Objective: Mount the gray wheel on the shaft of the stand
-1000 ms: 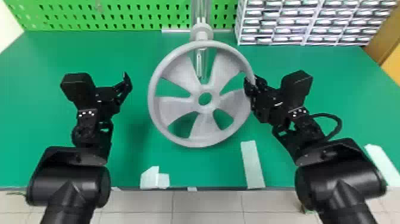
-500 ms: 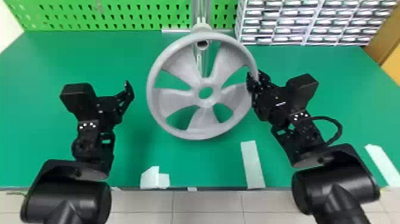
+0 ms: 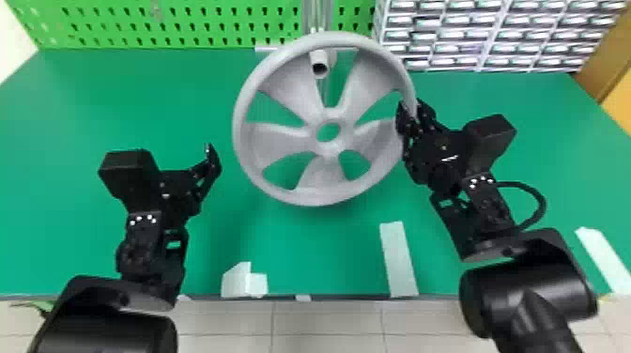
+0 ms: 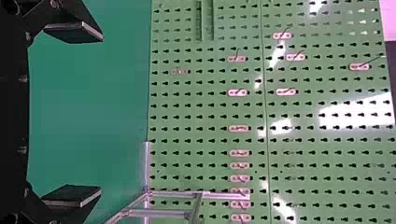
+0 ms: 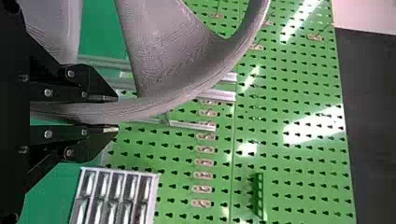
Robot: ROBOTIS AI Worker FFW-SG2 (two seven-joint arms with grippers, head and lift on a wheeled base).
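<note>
Green tabletop across most of the head view, smooth and matte, with strips of pale tape near the front edge. Tiled floor in front of it. Along the back, a green pegboard, punched with rows of small keyhole slots; glossy in the wrist views, with bright reflections and small hooks on pinkish plates. Rack of small drawers at back right, white frame, neat grid.

Gray wheel up in front of the stand, tilted, hub off the shaft. Round rim, five broad, flared spokes, round hole through the hub. Fine parallel ridges over rim and spokes in the right wrist view, close to a layered print. Dull gray plastic by the look of it.

Shaft: short gray hollow cylinder, dark round mouth, visible through the wheel's far opening, between two spokes. Stand: straight, grooved metal profiles, silvery, squared off.

Right gripper: closed down on the wheel's rim at the right side, fingers apart by just the rim's thickness, one flat black finger on each face.

Left gripper: wide open, nothing between the fingers, out over the tabletop to the left of the wheel, well clear of the rim.
</note>
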